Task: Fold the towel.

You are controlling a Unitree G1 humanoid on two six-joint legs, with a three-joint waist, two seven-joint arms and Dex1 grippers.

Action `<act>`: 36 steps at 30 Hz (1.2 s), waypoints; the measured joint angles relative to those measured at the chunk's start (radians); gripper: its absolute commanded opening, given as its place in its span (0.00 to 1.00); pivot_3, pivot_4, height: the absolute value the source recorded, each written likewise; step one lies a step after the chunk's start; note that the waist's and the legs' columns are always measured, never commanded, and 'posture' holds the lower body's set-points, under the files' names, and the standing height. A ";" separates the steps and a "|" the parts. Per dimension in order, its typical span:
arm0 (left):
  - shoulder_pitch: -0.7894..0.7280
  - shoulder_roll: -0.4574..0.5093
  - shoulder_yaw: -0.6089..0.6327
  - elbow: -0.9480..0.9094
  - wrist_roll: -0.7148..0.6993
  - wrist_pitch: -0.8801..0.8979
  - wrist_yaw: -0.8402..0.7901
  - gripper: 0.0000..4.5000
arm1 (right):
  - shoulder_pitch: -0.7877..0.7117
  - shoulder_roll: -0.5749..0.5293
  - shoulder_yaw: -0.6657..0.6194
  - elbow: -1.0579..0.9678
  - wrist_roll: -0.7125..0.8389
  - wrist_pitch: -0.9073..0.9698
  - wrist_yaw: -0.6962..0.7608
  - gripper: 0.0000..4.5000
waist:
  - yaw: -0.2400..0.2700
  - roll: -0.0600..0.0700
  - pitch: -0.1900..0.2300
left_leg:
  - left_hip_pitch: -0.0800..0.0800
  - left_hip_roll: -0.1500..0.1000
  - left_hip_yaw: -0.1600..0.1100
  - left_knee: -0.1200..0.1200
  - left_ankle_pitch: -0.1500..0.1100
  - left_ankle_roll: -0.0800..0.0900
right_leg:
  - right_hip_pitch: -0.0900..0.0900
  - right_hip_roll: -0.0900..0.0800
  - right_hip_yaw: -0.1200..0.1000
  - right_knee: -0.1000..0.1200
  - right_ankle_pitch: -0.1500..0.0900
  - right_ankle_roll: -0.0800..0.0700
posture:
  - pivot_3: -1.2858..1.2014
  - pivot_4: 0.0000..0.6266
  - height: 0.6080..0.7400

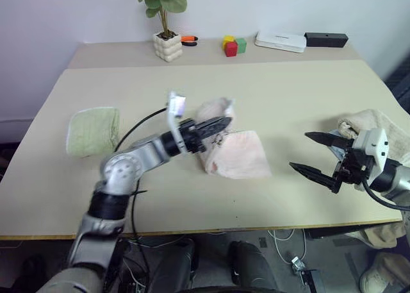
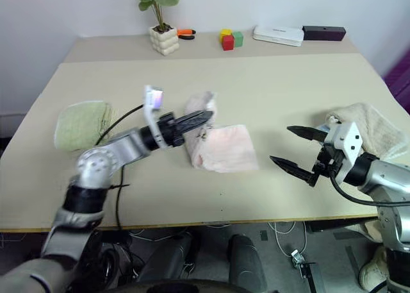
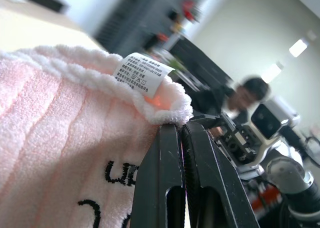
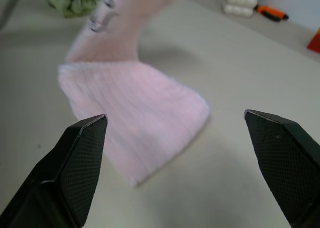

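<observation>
Near the middle of the counter (image 1: pixel 282 94), the left gripper (image 1: pixel 224 122) is clamped on a corner of the pink towel (image 1: pixel 238 153), its two black fingers (image 3: pixel 167 188) pressed together on the white scalloped edge. The pinched corner is lifted off the surface, so that part of the cloth rises in a hump on the far side while the rest lies flat on the counter in a rough square just right of the gripper. In the left wrist view a white care label (image 3: pixel 141 73) sticks out of the hem beside the fingers, and dark embroidered lettering (image 3: pixel 117 174) shows on the pink terry below it.

To the right, well apart from the towel, the right gripper (image 1: pixel 310 153) hovers over the counter with its fingers spread wide and nothing between them; it points left toward the pink cloth.

A beige towel (image 1: pixel 378 129) lies bunched at the right edge of the counter, behind the right gripper. A small light-green towel (image 1: pixel 93 131) lies flat near the left edge.

Along the far side stand a potted plant in a white bubbled pot (image 1: pixel 168 46), an orange-handled tool (image 1: pixel 189 40) just right of it, a cluster of yellow, red and green blocks (image 1: pixel 233 45), a flat white device (image 1: pixel 280 41) and a black box (image 1: pixel 326 39).
</observation>
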 measured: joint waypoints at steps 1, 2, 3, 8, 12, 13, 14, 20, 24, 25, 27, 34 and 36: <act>-0.005 -0.013 -0.022 0.022 0.031 -0.004 -0.022 0.02 | 0.009 0.001 -0.011 -0.020 0.012 0.008 -0.009 1.00 | -0.004 0.000 0.000 | 0.000 0.000 0.000 0.000 0.000 0.000 | 0.000 0.000 0.000 0.000 0.000 0.000 | 0.52 0.24 1.00; -0.005 -0.021 -0.045 0.045 0.068 -0.016 -0.047 0.02 | 0.022 0.002 -0.026 -0.038 0.022 0.014 -0.019 1.00 | -0.005 0.000 0.000 | 0.000 0.000 0.000 0.000 0.000 0.000 | 0.000 0.000 0.000 0.000 0.000 0.000 | 0.52 0.24 1.00; -0.003 -0.029 -0.060 0.066 0.095 -0.021 -0.068 0.02 | 0.031 0.004 -0.034 -0.049 0.031 0.017 -0.028 1.00 | -0.005 -0.001 0.000 | 0.000 0.000 0.000 0.000 0.000 0.000 | 0.000 0.001 0.000 0.000 0.000 0.000 | 0.52 0.24 1.00; -0.004 -0.067 -0.135 0.114 0.198 -0.014 -0.152 0.02 | 0.079 0.026 -0.057 -0.096 0.039 0.023 -0.072 1.00 | 0.000 -0.001 0.001 | 0.000 0.000 0.000 0.001 0.000 0.000 | 0.001 0.000 0.000 0.000 0.000 0.001 | 0.52 0.24 1.00; -0.001 -0.089 -0.204 0.181 0.314 -0.049 -0.202 0.02 | 0.086 0.031 -0.058 -0.109 0.038 0.023 -0.098 1.00 | -0.002 -0.001 0.001 | 0.000 0.000 0.000 0.001 0.000 0.000 | 0.001 0.000 0.000 -0.001 0.001 0.002 | 0.52 0.24 1.00; -0.001 -0.101 -0.211 0.196 0.332 -0.056 -0.216 0.02 | 0.086 0.033 -0.058 -0.109 0.038 0.023 -0.104 1.00 | -0.002 -0.001 0.001 | 0.000 0.000 0.000 0.001 0.000 0.000 | 0.001 0.000 0.000 -0.001 0.001 0.002 | 0.52 0.24 1.00; -0.001 -0.118 -0.211 0.210 0.344 -0.056 -0.226 0.02 | 0.086 0.033 -0.058 -0.109 0.038 0.023 -0.110 1.00 | -0.002 -0.001 0.001 | 0.000 0.000 0.000 0.001 0.000 0.000 | 0.001 0.000 0.000 -0.001 0.001 0.002 | 0.52 0.24 1.00; -0.024 -0.164 -0.219 0.284 0.410 -0.061 -0.294 0.41 | 0.069 0.033 -0.057 -0.109 0.037 0.023 -0.131 1.00 | -0.002 -0.002 0.001 | 0.000 0.000 0.000 0.001 0.000 0.001 | 0.001 0.000 -0.001 -0.001 0.001 0.002 | 0.52 0.24 1.00; -0.020 -0.168 -0.218 0.272 0.432 -0.063 -0.318 0.87 | 0.051 0.032 -0.050 -0.104 0.035 0.023 -0.132 1.00 | -0.003 -0.002 0.001 | 0.000 0.000 0.000 0.001 0.000 0.001 | 0.001 0.000 -0.001 0.000 0.001 0.003 | 0.52 0.24 1.00; -0.020 -0.168 -0.217 0.265 0.431 -0.061 -0.323 0.96 | 0.047 0.032 -0.048 -0.103 0.034 0.023 -0.132 1.00 | -0.003 -0.002 0.001 | 0.000 0.000 0.000 0.001 0.000 0.001 | 0.001 0.000 -0.001 0.000 0.001 0.003 | 0.52 0.24 1.00; -0.014 -0.155 -0.209 0.231 0.425 -0.051 -0.353 0.98 | 0.027 0.032 -0.031 -0.093 0.031 0.023 -0.131 1.00 | -0.003 -0.002 0.001 | 0.000 0.000 0.000 0.001 0.000 0.001 | 0.001 0.000 0.000 0.000 0.001 0.003 | 0.52 0.24 1.00; 0.000 -0.091 -0.001 0.069 0.174 0.115 -0.479 0.98 | -0.097 0.047 0.022 -0.008 -0.001 0.007 -0.157 1.00 | -0.005 -0.002 0.001 | 0.001 0.000 -0.001 0.002 0.000 0.001 | 0.000 0.001 -0.001 0.002 0.001 0.003 | 0.52 0.24 1.00; -0.002 -0.089 0.065 0.049 0.132 0.136 -0.451 0.98 | -0.135 0.076 0.029 0.022 -0.008 -0.005 -0.183 1.00 | -0.002 -0.002 0.001 | 0.001 0.000 -0.001 0.003 0.001 0.001 | 0.000 0.001 0.000 0.002 0.001 0.003 | 0.52 0.24 1.00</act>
